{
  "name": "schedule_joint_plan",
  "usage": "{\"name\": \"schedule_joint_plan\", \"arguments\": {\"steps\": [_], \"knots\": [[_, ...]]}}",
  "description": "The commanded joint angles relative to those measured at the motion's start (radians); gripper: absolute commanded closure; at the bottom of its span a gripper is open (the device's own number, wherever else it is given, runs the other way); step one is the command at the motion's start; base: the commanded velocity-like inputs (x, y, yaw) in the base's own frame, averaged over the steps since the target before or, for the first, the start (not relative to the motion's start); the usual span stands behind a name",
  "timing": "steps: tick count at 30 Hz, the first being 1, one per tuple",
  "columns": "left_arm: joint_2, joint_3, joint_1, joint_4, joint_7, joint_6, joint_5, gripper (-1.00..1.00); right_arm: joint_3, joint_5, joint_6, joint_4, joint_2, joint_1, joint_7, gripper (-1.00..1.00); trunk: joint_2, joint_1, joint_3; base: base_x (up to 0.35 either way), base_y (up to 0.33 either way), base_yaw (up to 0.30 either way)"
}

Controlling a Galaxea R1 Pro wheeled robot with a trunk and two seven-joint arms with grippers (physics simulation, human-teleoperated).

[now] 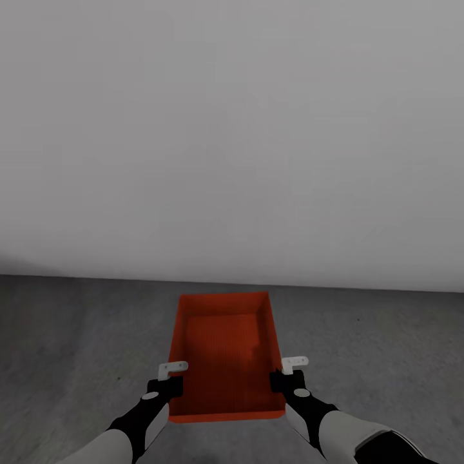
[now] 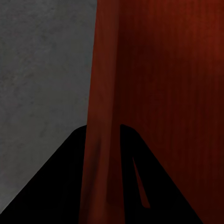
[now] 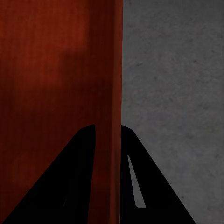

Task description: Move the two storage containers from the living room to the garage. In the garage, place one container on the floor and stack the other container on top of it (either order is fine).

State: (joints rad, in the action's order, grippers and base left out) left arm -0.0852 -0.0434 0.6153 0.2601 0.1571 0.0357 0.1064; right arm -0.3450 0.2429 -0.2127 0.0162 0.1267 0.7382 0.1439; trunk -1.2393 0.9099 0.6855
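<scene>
A plain white-grey wall (image 1: 232, 129) rises ahead above the dark grey speckled concrete floor (image 1: 77, 335). Over that floor, near the wall's foot, sits one orange-red rectangular plastic storage container (image 1: 225, 354), open side up. The left end effector (image 1: 169, 380) pinches its left wall; the right end effector (image 1: 283, 377) pinches its right wall, fingers (image 3: 70, 182) straddling the thin rim

One storage container (image 1: 225, 351): an orange-red rectangular tub, open side up, interior finely ribbed and empty. It sits level over the dark grey speckled floor (image 1: 77, 348), long axis pointing toward the plain white-grey wall (image 1: 232, 129).
</scene>
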Motion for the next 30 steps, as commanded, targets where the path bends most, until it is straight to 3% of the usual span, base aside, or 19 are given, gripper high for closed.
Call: {"name": "schedule_joint_plan", "arguments": {"steps": [1, 7, 19, 30], "knots": [[0.009, 0.005, 0.000, -0.004, 0.029, 0.004, 0.012, 1.00, 0.036, -0.003, -0.034, 0.003, 0.001, 0.001, 0.003, 1.00, -0.008, 0.004, 0.004, 0.000, 0.000, 0.000], [0.009, 0.005, 0.000, -0.004, 0.029, 0.004, 0.012, 1.00, 0.036, -0.003, -0.034, 0.003, 0.001, 0.001, 0.003, 1.00, -0.050, 0.027, 0.023, 0.000, 0.000, -0.088], [0.009, 0.005, 0.000, -0.004, 0.029, 0.004, 0.012, 1.00, 0.036, -0.003, -0.034, 0.003, 0.001, 0.001, 0.003, 1.00, -0.134, 0.073, 0.060, 0.000, 0.000, -0.252], [0.009, 0.005, 0.000, -0.004, 0.029, 0.004, 0.012, 1.00, 0.036, -0.003, -0.034, 0.003, 0.001, 0.001, 0.003, 1.00, -0.211, 0.115, 0.095, 0.000, 0.000, -0.033]]}}
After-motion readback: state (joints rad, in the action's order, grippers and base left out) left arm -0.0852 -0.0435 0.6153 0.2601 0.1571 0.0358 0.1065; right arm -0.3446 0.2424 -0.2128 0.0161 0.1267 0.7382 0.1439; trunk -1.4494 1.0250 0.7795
